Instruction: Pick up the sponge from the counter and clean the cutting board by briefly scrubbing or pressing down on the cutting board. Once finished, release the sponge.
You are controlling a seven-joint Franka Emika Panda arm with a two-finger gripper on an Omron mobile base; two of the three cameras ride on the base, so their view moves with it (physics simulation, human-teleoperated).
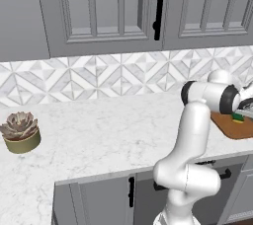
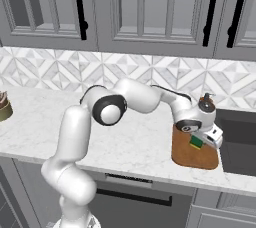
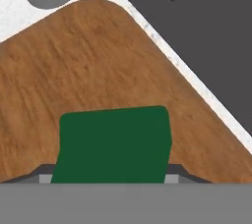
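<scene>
The hand (image 2: pixel 199 141) is pinching the sponge (image 2: pixel 196 143) between its two fingers and holding it down over the cutting board (image 2: pixel 192 156); from the right base view the sponge appears to be sitting on the wood, though whether it is actually pressing on it cannot be told. In the hand view the sponge's dark green top (image 3: pixel 114 144) is lying directly ahead of the hand, with reddish-brown wood grain (image 3: pixel 88 66) spreading out around and beyond it. From the left base view the sponge (image 1: pixel 238 118) is showing its green layer over a yellow one, tucked just under the wrist.

The cutting board is lying flat on the desk (image 2: pixel 130 142), with the hand over its upper part. Just past the board's rounded corner, a narrow strip of white desk is running along the dark sink (image 2: pixel 240 142). Right behind the hand, a small brown soap bottle (image 2: pixel 206 103) is standing upright on the desk beside the sink.

Well away from the hand, at the far end of the desk, a potted plant (image 1: pixel 20 131) is sitting in a low yellowish pot. Behind everything, a patterned tile wall (image 2: pixel 125 69) is rising to grey cupboards (image 2: pixel 150 7) with black handles.
</scene>
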